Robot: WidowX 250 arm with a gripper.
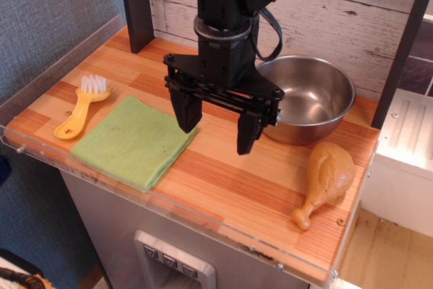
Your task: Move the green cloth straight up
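The green cloth lies flat on the wooden tabletop at the front left, one corner pointing toward the front edge. My gripper hangs above the table just right of the cloth's right corner. Its two black fingers are spread wide apart and hold nothing. The left finger stands over the cloth's right edge; it does not touch the fabric. The right finger is over bare wood, close to the steel bowl.
A steel bowl stands behind and right of the gripper. A yellow brush with white bristles lies left of the cloth. A toy chicken drumstick lies at the front right. Dark posts stand at the back left and right.
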